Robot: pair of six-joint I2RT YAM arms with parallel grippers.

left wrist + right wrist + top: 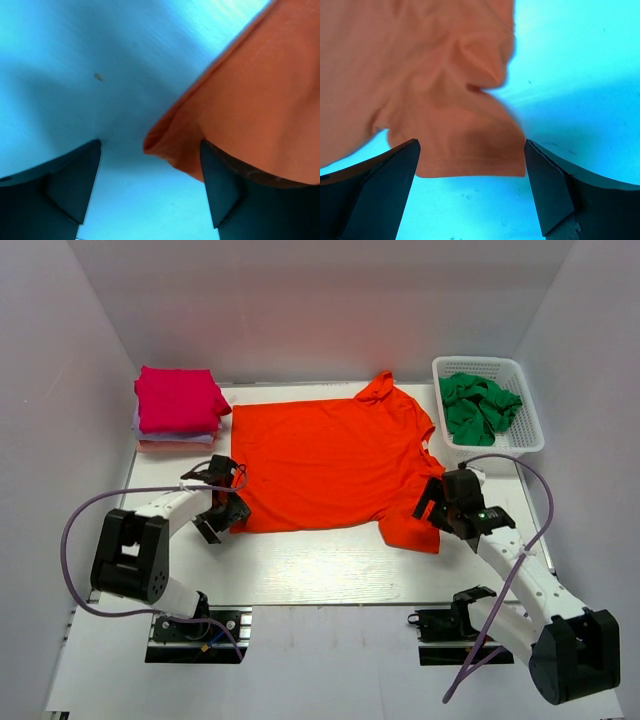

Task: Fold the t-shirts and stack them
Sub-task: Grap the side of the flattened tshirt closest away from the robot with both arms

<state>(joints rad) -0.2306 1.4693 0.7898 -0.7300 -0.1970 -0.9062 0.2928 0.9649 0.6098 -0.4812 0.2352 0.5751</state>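
Left wrist view: the left fingers (70, 185) stand wide apart, gripping nothing, with the near hem corner of the orange-red t-shirt (250, 100) poking into the gap from the right, one finger against the cloth. The right fingers (380, 190) are just as spread, and the near sleeve (465, 145) hangs between them, not yet pinched. From above, the shirt (330, 460) lies flat on the worktop (320, 575), its long axis running left to right, hem toward the left arm and neck toward the right. Each arm therefore sits at its own end of the near edge, the cloth lying away from both. Closing on these 2 points would probably allow a fold toward the far side. The folded stack (178, 405) waits at far left; a green shirt (480, 408) sits in the basket (528, 435).
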